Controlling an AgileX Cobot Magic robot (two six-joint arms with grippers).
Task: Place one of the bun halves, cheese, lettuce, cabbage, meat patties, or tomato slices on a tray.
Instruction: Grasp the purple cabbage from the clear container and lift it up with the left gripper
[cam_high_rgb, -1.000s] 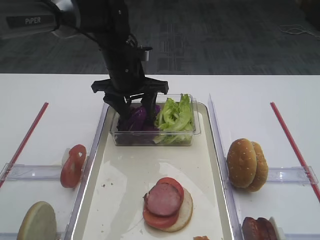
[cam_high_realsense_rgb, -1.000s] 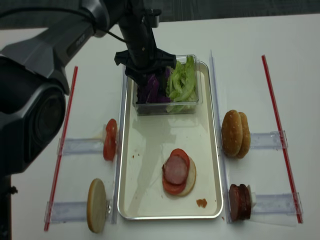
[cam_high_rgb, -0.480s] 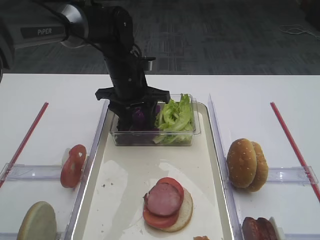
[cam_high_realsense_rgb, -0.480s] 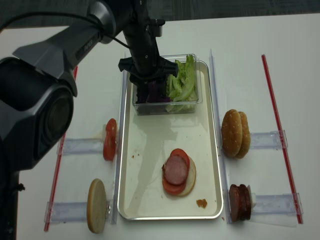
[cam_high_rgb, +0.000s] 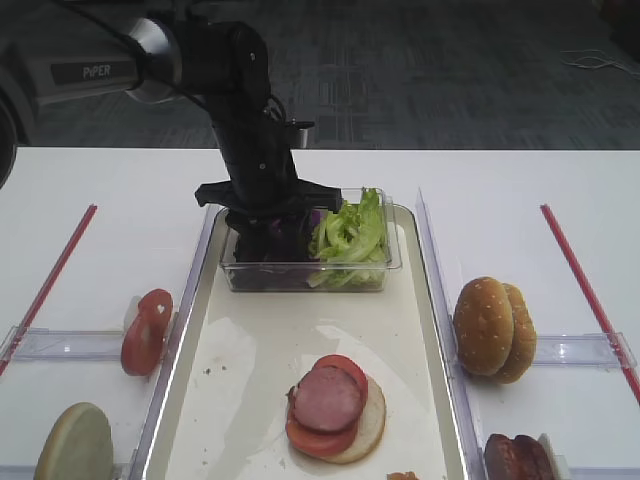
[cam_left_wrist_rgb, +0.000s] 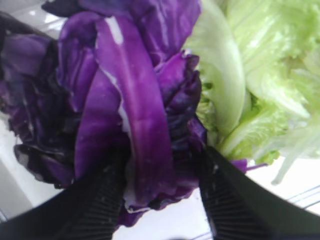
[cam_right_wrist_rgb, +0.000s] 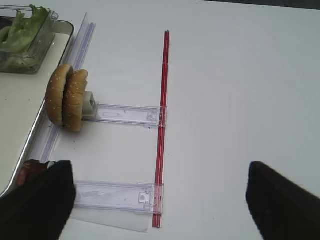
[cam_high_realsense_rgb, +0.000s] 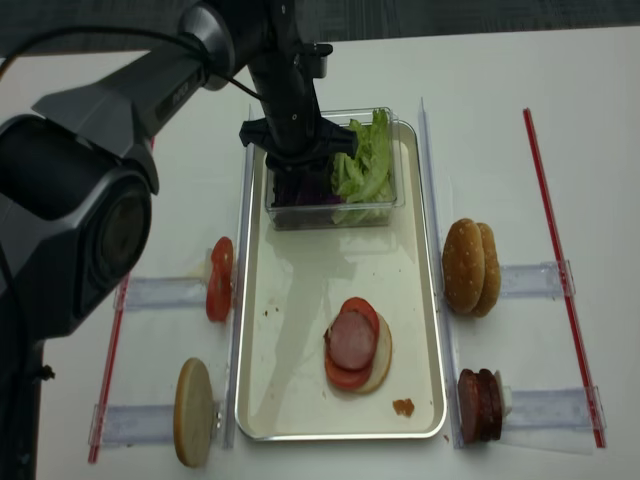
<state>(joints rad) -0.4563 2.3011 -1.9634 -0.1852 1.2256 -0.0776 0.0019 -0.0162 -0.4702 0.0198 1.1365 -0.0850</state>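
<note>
My left gripper (cam_high_rgb: 270, 236) reaches down into the clear container (cam_high_rgb: 300, 276) at the far end of the metal tray (cam_high_rgb: 250, 350). Its fingers (cam_left_wrist_rgb: 100, 200) are closing around a purple cabbage leaf (cam_left_wrist_rgb: 135, 115), with green lettuce (cam_left_wrist_rgb: 260, 75) just to the right. On the tray's near part lies a bun half topped with tomato and a meat slice (cam_high_rgb: 330, 405). My right gripper (cam_right_wrist_rgb: 160, 200) hangs open over the bare table, right of the tray, with nothing between its fingers.
Tomato slices (cam_high_rgb: 145, 330) and a bun half (cam_high_rgb: 72, 442) stand in holders left of the tray. Two bun halves (cam_high_rgb: 493, 328) and meat patties (cam_high_rgb: 515, 458) stand on the right. Red strips (cam_high_rgb: 580, 280) run along both outer sides of the table.
The left gripper has sunk deeper into the container and its jaws have narrowed from wide open around the cabbage leaf. Nothing else has moved.
</note>
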